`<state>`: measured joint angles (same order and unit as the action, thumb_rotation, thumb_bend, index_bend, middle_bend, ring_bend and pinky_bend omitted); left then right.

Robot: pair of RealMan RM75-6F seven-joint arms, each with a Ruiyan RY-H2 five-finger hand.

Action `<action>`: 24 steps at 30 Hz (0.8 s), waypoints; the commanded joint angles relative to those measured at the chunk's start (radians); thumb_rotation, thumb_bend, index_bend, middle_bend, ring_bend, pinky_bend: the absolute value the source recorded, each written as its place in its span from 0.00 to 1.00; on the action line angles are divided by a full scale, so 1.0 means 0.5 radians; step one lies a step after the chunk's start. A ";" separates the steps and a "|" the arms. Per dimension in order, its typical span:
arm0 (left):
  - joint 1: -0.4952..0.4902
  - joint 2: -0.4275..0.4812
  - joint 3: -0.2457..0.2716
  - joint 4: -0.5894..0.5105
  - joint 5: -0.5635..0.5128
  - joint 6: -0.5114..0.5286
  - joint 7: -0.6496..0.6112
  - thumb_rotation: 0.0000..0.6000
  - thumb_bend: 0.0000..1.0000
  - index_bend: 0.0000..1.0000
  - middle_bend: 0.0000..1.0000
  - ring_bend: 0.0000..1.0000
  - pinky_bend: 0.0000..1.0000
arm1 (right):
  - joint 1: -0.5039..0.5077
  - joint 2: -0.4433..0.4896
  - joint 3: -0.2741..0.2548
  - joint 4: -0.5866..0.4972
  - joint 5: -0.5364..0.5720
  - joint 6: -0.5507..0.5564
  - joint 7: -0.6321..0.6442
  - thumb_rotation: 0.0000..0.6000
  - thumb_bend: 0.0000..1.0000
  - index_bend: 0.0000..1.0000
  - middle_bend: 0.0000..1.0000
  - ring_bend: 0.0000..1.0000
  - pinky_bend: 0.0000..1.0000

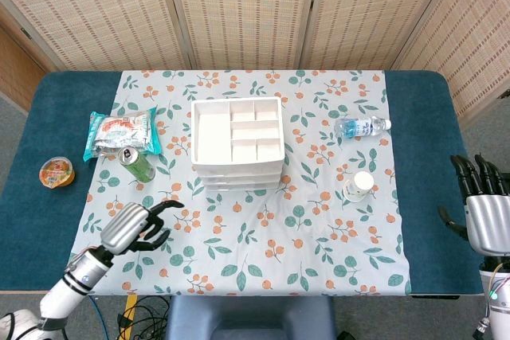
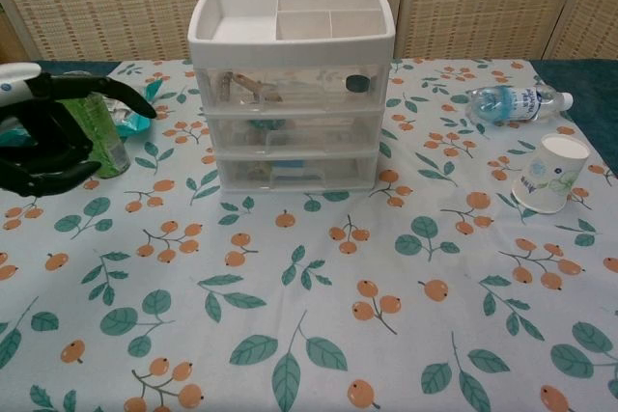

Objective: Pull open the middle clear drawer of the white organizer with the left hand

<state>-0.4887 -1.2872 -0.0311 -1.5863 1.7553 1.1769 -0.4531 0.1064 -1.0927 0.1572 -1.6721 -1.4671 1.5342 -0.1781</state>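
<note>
The white organizer (image 1: 237,142) (image 2: 290,65) stands mid-table with three clear drawers stacked under a compartmented top tray. Its middle clear drawer (image 2: 294,131) is pushed in, small items showing through the front. My left hand (image 1: 135,227) (image 2: 53,132) hovers over the tablecloth to the front left of the organizer, fingers half closed and holding nothing, well apart from the drawers. My right hand (image 1: 483,211) stays at the table's right edge, fingers extended and empty.
A green can (image 1: 137,164) (image 2: 99,132) stands left of the organizer, partly behind my left hand in the chest view. A snack bag (image 1: 119,132), an orange jelly cup (image 1: 56,172), a water bottle (image 1: 361,126) (image 2: 512,101) and a paper cup (image 1: 359,185) (image 2: 549,173) also lie around.
</note>
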 commanded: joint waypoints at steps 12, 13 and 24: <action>-0.355 -0.380 -0.108 0.120 -0.216 -0.330 -0.251 1.00 0.47 0.09 0.90 0.97 1.00 | -0.005 -0.021 -0.059 -0.005 0.042 -0.080 0.024 1.00 0.30 0.00 0.10 0.04 0.09; -0.366 -0.397 -0.117 0.124 -0.239 -0.343 -0.241 1.00 0.47 0.09 0.90 0.97 1.00 | -0.006 -0.021 -0.065 -0.005 0.038 -0.083 0.027 1.00 0.30 0.00 0.10 0.04 0.09; -0.443 -0.573 -0.198 0.148 -0.531 -0.472 -0.096 1.00 0.47 0.09 0.90 0.97 1.00 | -0.033 -0.019 -0.100 -0.007 0.026 -0.071 0.057 1.00 0.30 0.00 0.10 0.04 0.09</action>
<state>-0.7051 -1.5604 -0.1225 -1.5170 1.5055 0.9491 -0.5132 0.0896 -1.1021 0.1074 -1.6755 -1.4542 1.4992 -0.1497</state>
